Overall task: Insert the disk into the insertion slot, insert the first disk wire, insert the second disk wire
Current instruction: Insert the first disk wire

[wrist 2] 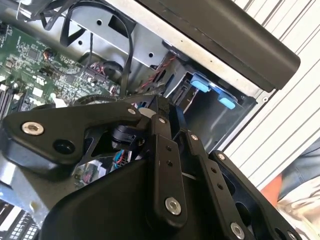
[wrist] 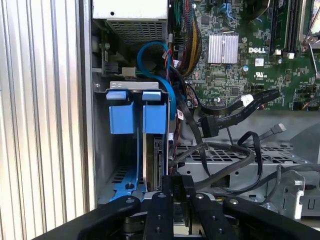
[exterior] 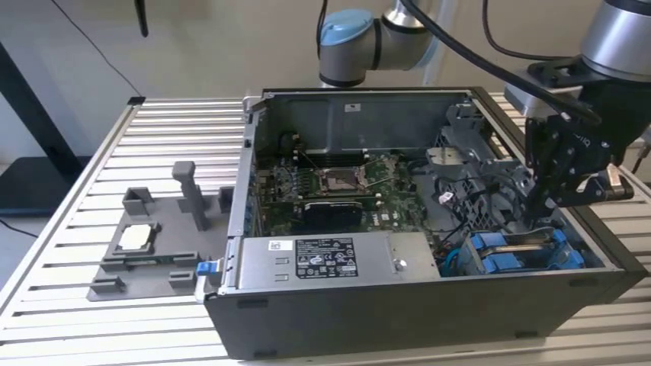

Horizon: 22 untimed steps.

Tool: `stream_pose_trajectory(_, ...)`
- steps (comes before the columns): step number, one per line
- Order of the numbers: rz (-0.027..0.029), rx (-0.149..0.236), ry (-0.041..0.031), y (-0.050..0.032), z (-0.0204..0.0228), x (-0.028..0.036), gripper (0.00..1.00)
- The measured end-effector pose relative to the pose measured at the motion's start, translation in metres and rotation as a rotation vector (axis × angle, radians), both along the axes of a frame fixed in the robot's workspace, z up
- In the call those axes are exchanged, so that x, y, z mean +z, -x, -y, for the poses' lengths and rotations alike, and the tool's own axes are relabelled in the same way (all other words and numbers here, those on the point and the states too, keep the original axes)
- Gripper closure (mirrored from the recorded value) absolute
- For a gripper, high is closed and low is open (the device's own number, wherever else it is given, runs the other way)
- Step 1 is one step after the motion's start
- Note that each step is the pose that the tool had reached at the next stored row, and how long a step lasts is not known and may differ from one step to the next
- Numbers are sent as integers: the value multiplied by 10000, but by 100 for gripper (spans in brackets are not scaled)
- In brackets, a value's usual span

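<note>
The open computer case (exterior: 407, 320) lies on a slatted table. In its corner at the exterior view's right is the insertion slot (exterior: 498, 252), a grey bay with blue tabs (wrist: 122, 117) and rails, also in the second wrist view (wrist 2: 200, 84). My black gripper (exterior: 544, 206) reaches down into the case just above this bay. In the first wrist view, a narrow grey slab (wrist: 155, 160), probably the disk seen edge-on, stands in the bay right before the gripper (wrist: 177, 187). A black flat wire with a plug (wrist: 210, 125) and another plug (wrist: 277, 130) lie loose beside the bay.
The motherboard (exterior: 336, 183) with its square socket fills the case's middle, and a power supply (exterior: 315, 255) sits along the near wall. A blue cable (wrist: 155, 55) loops beside the bay. A grey fixture (exterior: 152, 244) stands on the table at the exterior view's left.
</note>
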State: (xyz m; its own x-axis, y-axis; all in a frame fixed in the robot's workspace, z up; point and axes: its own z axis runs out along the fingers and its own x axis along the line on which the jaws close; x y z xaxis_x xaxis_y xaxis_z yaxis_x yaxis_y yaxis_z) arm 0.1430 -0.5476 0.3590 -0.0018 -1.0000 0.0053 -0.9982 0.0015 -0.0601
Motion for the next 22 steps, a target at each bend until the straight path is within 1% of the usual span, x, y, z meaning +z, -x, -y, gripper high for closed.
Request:
stream_pose_trajectory(3, -6, 0, 0, -14, 11, -24, 81)
stream_pose_trajectory(7, -6, 0, -3, -28, 36, -54, 81)
stream_pose_trajectory(8, -17, 2, -1, -33, 42, -61, 81)
stream_pose_trajectory(11, -80, 1, -1, -45, 62, -85, 81)
stream_pose_trajectory(15, -145, 1, -3, -63, 91, -126, 81)
stream_pose_trajectory(18, -152, 1, -1, -71, 102, -150, 81)
stream_pose_trajectory(22, -152, 1, -1, -73, 102, -174, 81)
